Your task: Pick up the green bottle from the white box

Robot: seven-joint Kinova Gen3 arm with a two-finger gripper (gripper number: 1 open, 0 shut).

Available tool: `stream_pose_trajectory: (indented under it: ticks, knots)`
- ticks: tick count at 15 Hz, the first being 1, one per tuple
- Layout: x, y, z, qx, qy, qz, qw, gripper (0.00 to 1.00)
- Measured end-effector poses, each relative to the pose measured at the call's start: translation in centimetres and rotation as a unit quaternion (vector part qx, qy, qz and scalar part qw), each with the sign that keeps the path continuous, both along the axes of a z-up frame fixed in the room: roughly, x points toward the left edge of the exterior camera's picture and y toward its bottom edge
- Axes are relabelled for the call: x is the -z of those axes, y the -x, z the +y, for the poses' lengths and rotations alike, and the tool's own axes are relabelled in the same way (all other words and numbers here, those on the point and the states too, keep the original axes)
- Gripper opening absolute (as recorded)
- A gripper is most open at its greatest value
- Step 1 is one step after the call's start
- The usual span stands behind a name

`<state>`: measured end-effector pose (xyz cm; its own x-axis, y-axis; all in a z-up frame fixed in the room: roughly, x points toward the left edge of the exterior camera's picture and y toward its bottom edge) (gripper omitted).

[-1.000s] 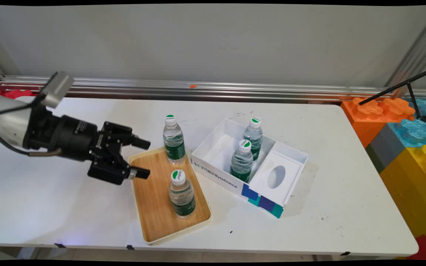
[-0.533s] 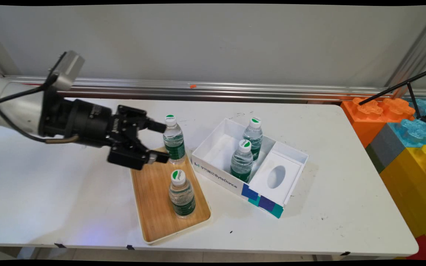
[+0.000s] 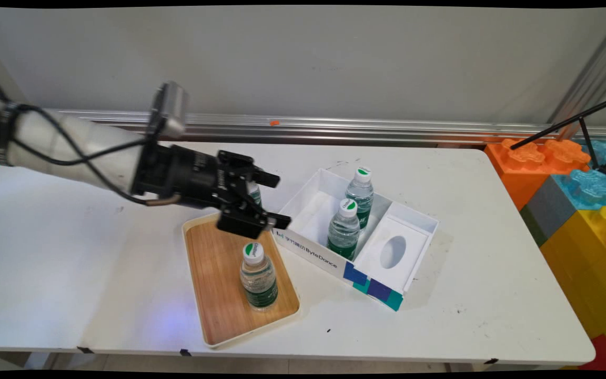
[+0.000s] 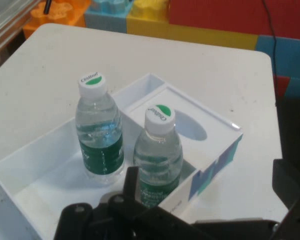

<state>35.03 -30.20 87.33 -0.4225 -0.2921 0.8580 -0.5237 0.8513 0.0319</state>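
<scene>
Setting: white table (image 3: 440,326) before a grey wall, an aluminium rail along the far edge, big coloured toy bricks (image 3: 571,195) at the right end.
End effector: black two-finger end effector (image 3: 274,202), reaching in from the left, nearly level, fingers spread apart and grasping nothing; it hangs over the far end of the tray, its tips at the white box's left wall.
Nearest bottle: a water bottle (image 3: 254,193) with a green label stands upright on the tray's far end, mostly hidden behind the end effector's linkage; whether the fingers touch it cannot be told.
Tray: wooden tray (image 3: 213,284) with a pale rim, lying just left of the box.
Second tray bottle: upright water bottle (image 3: 258,276) with a white cap on the tray's near half, apart from the end effector.
Box: white cardboard box (image 3: 308,247) lettered ByteDance, open on top, with blue and teal squares on its near side; its right part is a raised insert with an oval hole.
Box bottles: two upright water bottles in the open left compartment, the near bottle (image 3: 344,229) and the far bottle (image 3: 361,195), close together; the hand view looks down on both, near bottle (image 4: 157,155) and far bottle (image 4: 99,132).
</scene>
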Motion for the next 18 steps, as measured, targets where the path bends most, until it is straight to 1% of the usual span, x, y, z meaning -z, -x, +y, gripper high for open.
stream_pose_trajectory:
  ticks: [8, 14, 18]
  knots:
    - [3.3, 4.3, -3.6, -0.011, -0.016, -0.017, 0.9997, 1.00]
    - [5.2, 6.0, -5.9, -0.023, -0.026, -0.028, 0.9990, 1.00]
    - [6.0, 6.6, -6.5, -0.027, -0.033, -0.031, 0.9986, 1.00]
